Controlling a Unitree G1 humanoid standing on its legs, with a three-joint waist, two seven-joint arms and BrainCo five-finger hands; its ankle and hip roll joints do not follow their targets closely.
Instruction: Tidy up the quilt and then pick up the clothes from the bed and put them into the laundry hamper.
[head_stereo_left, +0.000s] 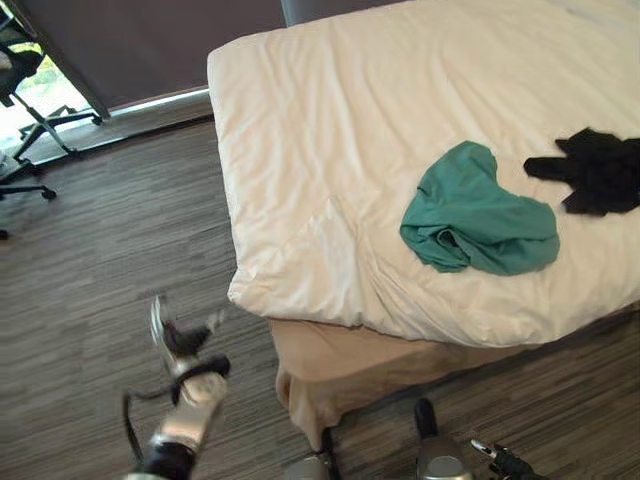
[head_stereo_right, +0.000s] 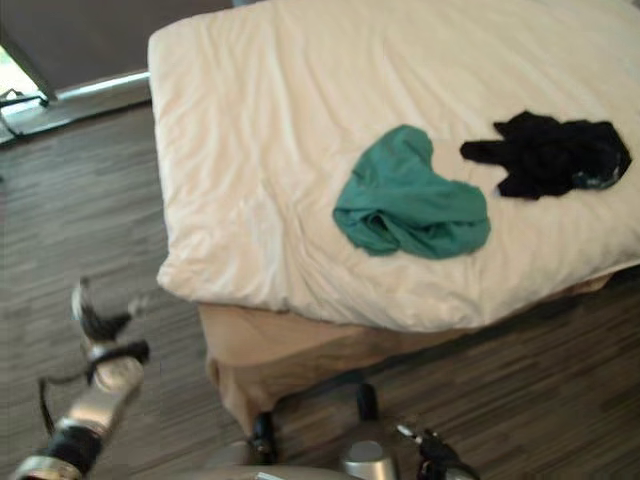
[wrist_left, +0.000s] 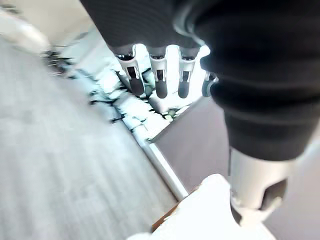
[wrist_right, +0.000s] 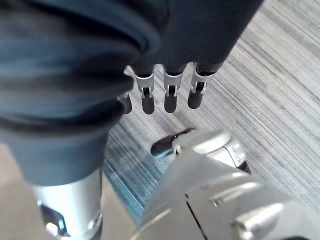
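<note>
Cream cotton quilt (head_stereo_left: 420, 130) lies spread over the bed (head_stereo_left: 340, 375), fairly flat but with a diagonal fold and a bulging edge near the corner facing the robot, so some smoothing looks left to do. On it rest the clothes: a crumpled teal green garment (head_stereo_left: 478, 225) near the near edge, and a black garment (head_stereo_left: 595, 170) just beyond it toward the robot's right, the two apart.

The left hand (head_stereo_left: 180, 345) hangs over the grey wood-grain floor (head_stereo_left: 120, 260) beside the bed's corner, well short of the quilt, fingers (wrist_left: 161, 82) straight and relaxed, holding nothing. The right hand (wrist_right: 167, 95) is likewise loose and empty, low over the floor.

A black office chair (head_stereo_left: 25, 110) stands by the window, well apart. No laundry hamper can be made out, and nothing lies between the hands and the bed.
</note>
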